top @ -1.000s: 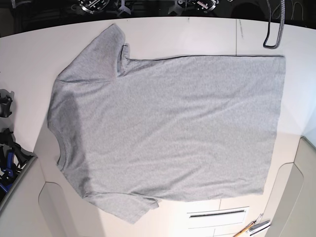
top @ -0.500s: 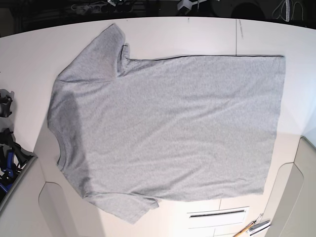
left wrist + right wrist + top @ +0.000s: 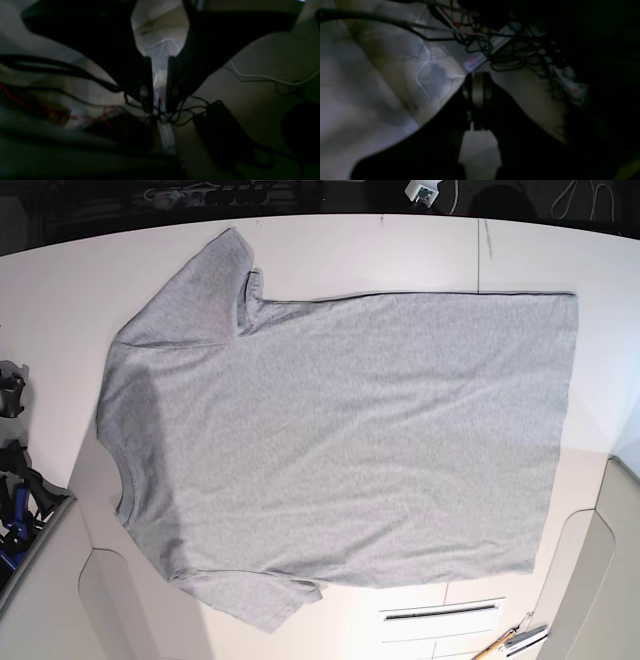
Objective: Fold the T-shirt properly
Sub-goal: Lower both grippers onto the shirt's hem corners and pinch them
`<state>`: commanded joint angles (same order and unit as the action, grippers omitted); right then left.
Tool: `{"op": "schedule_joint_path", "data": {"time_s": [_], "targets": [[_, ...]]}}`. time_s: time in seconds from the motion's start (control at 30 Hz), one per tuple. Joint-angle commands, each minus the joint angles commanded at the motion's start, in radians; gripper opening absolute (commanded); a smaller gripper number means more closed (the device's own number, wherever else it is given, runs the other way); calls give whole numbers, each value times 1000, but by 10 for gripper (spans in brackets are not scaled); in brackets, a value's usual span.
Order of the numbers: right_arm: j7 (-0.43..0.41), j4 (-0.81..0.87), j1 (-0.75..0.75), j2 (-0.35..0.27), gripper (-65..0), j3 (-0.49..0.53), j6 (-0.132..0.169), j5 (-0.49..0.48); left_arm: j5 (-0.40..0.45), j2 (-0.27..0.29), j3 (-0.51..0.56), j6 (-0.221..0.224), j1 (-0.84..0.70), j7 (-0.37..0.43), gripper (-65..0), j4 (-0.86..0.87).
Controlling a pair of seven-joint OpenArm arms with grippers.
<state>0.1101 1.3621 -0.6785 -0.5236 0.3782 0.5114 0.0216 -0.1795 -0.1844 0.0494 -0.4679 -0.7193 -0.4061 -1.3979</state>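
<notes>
T-shirt [image 3: 350,430] lies spread on the white table [image 3: 350,255], plain side up, neck to the left of the base view and hem to the right. At far left, the curved collar [image 3: 127,475] could bunch or twist if pulled from one side only. Next, the upper sleeve [image 3: 200,295] and lower sleeve [image 3: 245,595] stick out at uneven angles; folding the body over them as they lie could trap creases. Across the middle, soft ripples might harden into wrinkles if the cloth is dragged. At the right, a shallow pinch near the hem [image 3: 565,420] might catch only one layer and peel it away from the other.

As for the jaws, the right gripper [image 3: 477,100] seems closed, fingers together with no clear gap, though its view is dark; I see no cloth in it. The left gripper [image 3: 160,85] stands slightly parted, background showing through a narrow slot, with nothing held. Neither touches the shirt.
</notes>
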Motion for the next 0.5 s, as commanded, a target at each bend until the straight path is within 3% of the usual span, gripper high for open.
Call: {"op": "schedule_joint_path", "data": {"time_s": [0.13, 0.23, 0.27, 0.4, 0.5], "targets": [[108, 191, -57, -11, -650, -84, -3, -114, -58, -2, -51, -1, -71, -48, -524, -164], [128, 315, -82, -11, -650, -189, -2, -195, -57, -2, -108, 0, -109, -48, -524, -275], [134, 343, -81, -11, -650, -222, -2, -219, -57, -3, -130, 0, -114, -48, -511, -306], [134, 420, -78, -10, -650, -341, -2, -317, -105, -47, -198, 0, -113, -47, -358, -371], [134, 443, -78, -10, -650, -424, -3, -417, -119, -72, -237, 0, -111, -47, -344, -394]]}}
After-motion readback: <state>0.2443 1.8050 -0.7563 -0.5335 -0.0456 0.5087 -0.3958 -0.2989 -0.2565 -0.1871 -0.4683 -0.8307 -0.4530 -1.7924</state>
